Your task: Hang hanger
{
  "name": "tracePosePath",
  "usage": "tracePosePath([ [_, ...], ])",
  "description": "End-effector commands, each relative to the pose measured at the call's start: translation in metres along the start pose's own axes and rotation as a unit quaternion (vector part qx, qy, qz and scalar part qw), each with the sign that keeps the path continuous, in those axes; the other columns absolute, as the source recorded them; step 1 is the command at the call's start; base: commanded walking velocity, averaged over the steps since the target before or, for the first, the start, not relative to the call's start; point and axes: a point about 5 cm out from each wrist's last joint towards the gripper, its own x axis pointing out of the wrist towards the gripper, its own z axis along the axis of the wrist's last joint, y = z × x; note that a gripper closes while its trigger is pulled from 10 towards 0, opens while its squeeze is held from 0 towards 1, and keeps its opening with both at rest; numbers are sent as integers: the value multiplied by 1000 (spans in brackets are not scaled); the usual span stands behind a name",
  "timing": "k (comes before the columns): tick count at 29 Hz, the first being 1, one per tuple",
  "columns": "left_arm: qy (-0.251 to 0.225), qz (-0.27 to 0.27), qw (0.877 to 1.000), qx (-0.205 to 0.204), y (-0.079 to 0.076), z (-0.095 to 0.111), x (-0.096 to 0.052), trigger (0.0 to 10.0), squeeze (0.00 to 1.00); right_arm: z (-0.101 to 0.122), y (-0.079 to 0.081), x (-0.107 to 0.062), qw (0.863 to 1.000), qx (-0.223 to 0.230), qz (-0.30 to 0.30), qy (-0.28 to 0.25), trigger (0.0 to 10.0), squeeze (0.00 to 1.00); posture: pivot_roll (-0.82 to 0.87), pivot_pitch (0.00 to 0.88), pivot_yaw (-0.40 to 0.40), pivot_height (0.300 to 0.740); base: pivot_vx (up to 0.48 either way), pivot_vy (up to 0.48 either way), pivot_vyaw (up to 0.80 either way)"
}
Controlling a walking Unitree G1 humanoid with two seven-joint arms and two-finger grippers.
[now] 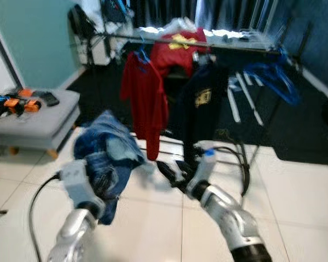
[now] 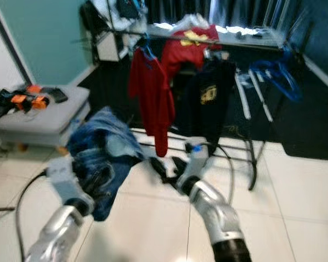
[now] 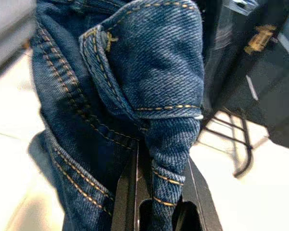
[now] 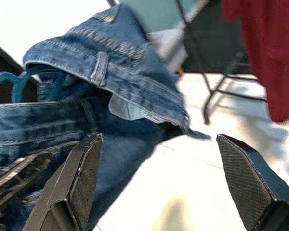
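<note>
A pair of blue jeans (image 1: pixel 106 158) hangs bunched from my left gripper (image 3: pixel 161 161), which is shut on a fold of the denim. In the right wrist view a blue hanger hook (image 4: pixel 14 82) pokes out beside the jeans' waistband. My right gripper (image 1: pixel 174 170) is open, low over the tiles just right of the jeans, its fingers (image 4: pixel 82 178) wide apart and pointing at them. Behind stands a clothes rack (image 1: pixel 218 43) with a red shirt (image 1: pixel 145 95) and a black shirt (image 1: pixel 202 103) hanging on it.
Blue empty hangers (image 1: pixel 273 73) hang at the rack's right end. A grey ottoman (image 1: pixel 41 123) with orange items stands at the left. A black cable (image 1: pixel 243 164) loops by the rack's feet. A dark rug (image 1: pixel 306 136) lies beyond the white tiles.
</note>
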Motion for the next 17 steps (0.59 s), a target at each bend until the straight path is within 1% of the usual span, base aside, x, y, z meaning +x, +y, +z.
tracePosePath([
  [1, -21, -22, 999, 34, -6, 8, 5, 10000, 0, 0, 2, 2, 1000, 3, 1, -5, 10000, 0, -64, 6, -16, 740, 480, 0, -800],
  [7, -15, -31, 998, 53, -9, 7, 8, 10000, 0, 0, 2, 2, 1000, 15, 1, -15, 10000, 0, -67, 7, -12, 740, 480, 0, -800],
  [12, -11, -30, 997, 66, -8, 6, 9, 10000, 0, 0, 2, 2, 1000, 15, 0, -18, 10000, 0, -67, 5, -11, 740, 480, 0, 0],
  [14, -3, -25, 997, 73, -6, 6, 12, 10000, 0, 0, 2, 2, 1000, 15, 1, -19, 10000, 0, -68, 5, -12, 740, 480, 0, 0],
  [15, -2, -20, 996, 82, -5, 6, 13, 10000, 0, 0, 2, 2, 1000, 16, 1, -20, 10000, 0, -69, 4, -11, 740, 480, 0, 0],
  [17, -3, -15, 996, 87, -3, 8, 15, 10000, 0, 0, 2, 2, 1000, 16, 1, -20, 10000, 0, -70, 2, -9, 740, 480, 0, 0],
])
